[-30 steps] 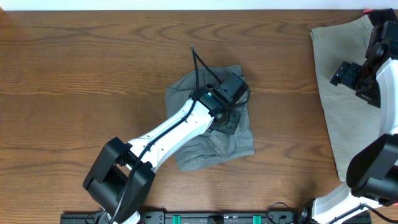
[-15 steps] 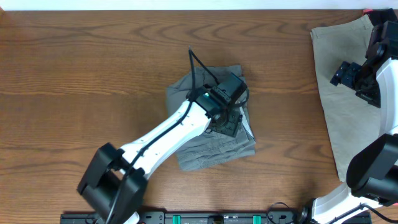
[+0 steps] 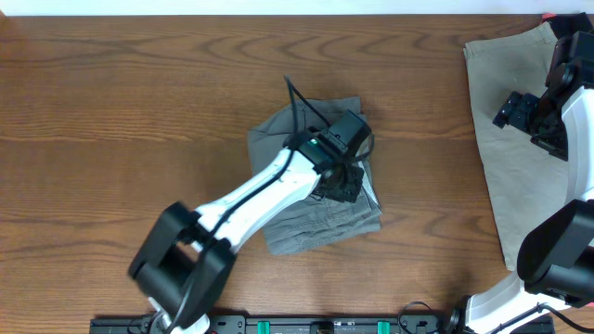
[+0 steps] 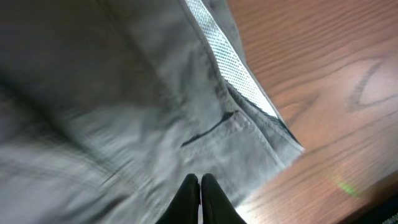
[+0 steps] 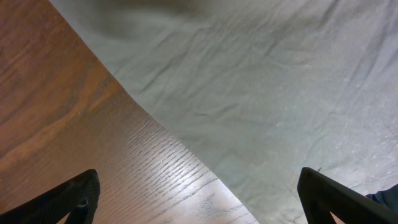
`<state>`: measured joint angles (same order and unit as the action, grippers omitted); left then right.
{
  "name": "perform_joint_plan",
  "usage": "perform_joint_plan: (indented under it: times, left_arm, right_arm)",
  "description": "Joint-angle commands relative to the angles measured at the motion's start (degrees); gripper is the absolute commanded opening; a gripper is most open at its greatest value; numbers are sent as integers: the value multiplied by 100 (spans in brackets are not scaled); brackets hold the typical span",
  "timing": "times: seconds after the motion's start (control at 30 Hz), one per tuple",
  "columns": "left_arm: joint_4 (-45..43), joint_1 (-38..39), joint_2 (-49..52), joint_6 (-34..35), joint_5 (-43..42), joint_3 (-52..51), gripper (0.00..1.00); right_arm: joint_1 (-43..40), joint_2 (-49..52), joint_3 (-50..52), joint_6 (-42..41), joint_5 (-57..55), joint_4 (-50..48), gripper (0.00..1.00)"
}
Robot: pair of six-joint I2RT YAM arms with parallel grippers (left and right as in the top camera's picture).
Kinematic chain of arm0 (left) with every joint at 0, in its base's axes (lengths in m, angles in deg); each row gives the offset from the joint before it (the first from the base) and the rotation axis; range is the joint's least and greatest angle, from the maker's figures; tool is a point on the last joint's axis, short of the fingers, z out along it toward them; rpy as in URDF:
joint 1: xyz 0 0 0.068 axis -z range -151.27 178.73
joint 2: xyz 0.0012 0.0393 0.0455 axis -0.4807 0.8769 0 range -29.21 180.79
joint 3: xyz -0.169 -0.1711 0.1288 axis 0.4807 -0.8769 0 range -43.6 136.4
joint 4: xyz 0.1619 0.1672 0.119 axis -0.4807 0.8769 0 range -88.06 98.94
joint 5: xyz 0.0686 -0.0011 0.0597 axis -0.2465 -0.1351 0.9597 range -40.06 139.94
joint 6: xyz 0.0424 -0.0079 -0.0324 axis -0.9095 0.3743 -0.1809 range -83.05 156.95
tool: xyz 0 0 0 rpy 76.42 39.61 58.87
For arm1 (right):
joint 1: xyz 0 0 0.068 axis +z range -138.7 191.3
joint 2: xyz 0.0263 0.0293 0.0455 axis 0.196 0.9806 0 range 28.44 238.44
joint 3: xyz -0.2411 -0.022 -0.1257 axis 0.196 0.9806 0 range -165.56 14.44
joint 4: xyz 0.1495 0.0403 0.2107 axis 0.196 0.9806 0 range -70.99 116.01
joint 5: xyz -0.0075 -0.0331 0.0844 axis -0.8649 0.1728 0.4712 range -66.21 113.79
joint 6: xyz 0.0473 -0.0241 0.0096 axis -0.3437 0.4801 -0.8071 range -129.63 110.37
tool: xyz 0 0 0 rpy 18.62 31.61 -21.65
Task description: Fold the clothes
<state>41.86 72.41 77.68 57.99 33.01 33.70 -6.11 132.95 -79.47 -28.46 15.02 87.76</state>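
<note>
The dark grey shorts (image 3: 306,223) lie folded in a bundle at the table's middle. My left gripper (image 3: 345,182) hangs over their right part, fingers shut together with nothing between them. In the left wrist view the shut fingertips (image 4: 200,186) point at the grey cloth (image 4: 124,93) near a pocket seam and a pale mesh lining (image 4: 227,56). The beige-khaki shorts (image 3: 506,139) lie spread flat at the right edge. My right gripper (image 3: 520,111) hovers over them, open and empty. In the right wrist view the beige cloth (image 5: 267,81) fills the upper right, fingers (image 5: 329,199) wide apart.
The brown wooden table (image 3: 121,111) shows bare to the left of the grey bundle and between the two garments. A black rail (image 3: 306,325) runs along the front edge.
The left arm's base and elbow shifted slightly left and back right. The grey shorts' right corner now lies a little more spread. The right arm has not moved.
</note>
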Motion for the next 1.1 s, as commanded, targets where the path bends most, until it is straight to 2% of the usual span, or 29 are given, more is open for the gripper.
perform_joint_plan:
  times: [0.0, 0.2, 0.37, 0.53, 0.67, 0.73, 0.77, 0.8, 0.9, 0.93, 0.97, 1.03, 1.07]
  left_arm:
    - [-122, 28, 389, 52, -459, -87, 6]
    - [-444, 162, 970, 52, -798, -87, 6]
    - [-531, 306, 1062, 50, -796, -85, 6]
    - [-212, 310, 728, 22, -793, 22, 6]
    - [164, 170, 7, -258, -774, 140, 7]
    - [337, 52, -367, -254, -632, 140, 17]
    - [485, -37, -584, -254, -503, 140, 35]
    - [638, -127, -750, -254, -361, 140, 45]
    - [1259, -562, -1246, -249, 116, 138, 51]
    - [1416, -741, -1357, -251, 166, 138, 56]
    - [1578, -981, -1462, -251, 181, 136, 66]
    - [1818, -1458, -1572, -254, 179, 136, 93]
    - [1910, -1685, -1574, -256, 179, 131, 98]
  right_arm:
    - [-15, -2, -37, -42, -37, 0, 99]
    - [-15, -2, -37, -42, -37, 0, 99]
    - [-15, -2, -37, -42, -37, 0, 99]
    - [-15, -2, -37, -42, -37, 0, 99]
    - [-15, -2, -37, -42, -37, 0, 99]
    - [-15, -2, -37, -42, -37, 0, 99]
    - [-15, -2, -37, -42, -37, 0, 99]
    - [-15, -2, -37, -42, -37, 0, 99]
    - [-15, -2, -37, -42, -37, 0, 99]
    - [-15, -2, -37, -42, -37, 0, 99]
    - [-15, -2, -37, -42, -37, 0, 99]
    - [-15, -2, -37, -42, -37, 0, 99]
    - [-15, -2, -37, -42, -37, 0, 99]
